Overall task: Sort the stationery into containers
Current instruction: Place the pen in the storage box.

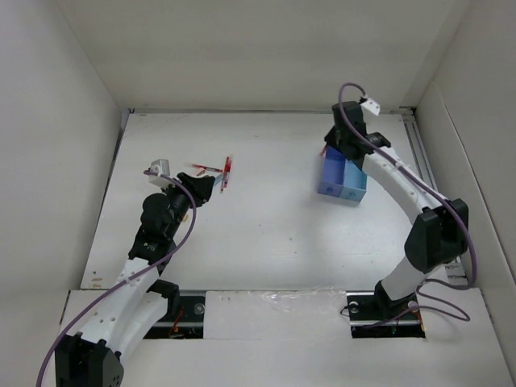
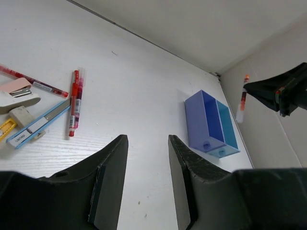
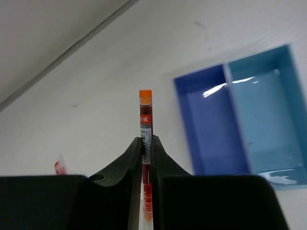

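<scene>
My right gripper (image 3: 147, 141) is shut on a thin red pen (image 3: 145, 120) with an orange cap and holds it upright above the table, just left of the dark blue tray (image 3: 211, 129) and its joined cyan tray (image 3: 264, 120). In the top view that gripper (image 1: 332, 147) hangs over the trays' (image 1: 332, 181) far left corner. My left gripper (image 2: 147, 143) is open and empty over bare table. Left of it lie three red pens (image 2: 74, 103), a light-blue pen (image 2: 41, 123) and a whitish eraser block (image 2: 21, 115).
A pink-and-white item (image 2: 19, 93) and a small yellow item (image 2: 7, 127) lie among the stationery. The back wall seam runs close behind the trays (image 2: 194, 122). White walls enclose the table on three sides. A small red bit (image 3: 58, 166) shows at the left.
</scene>
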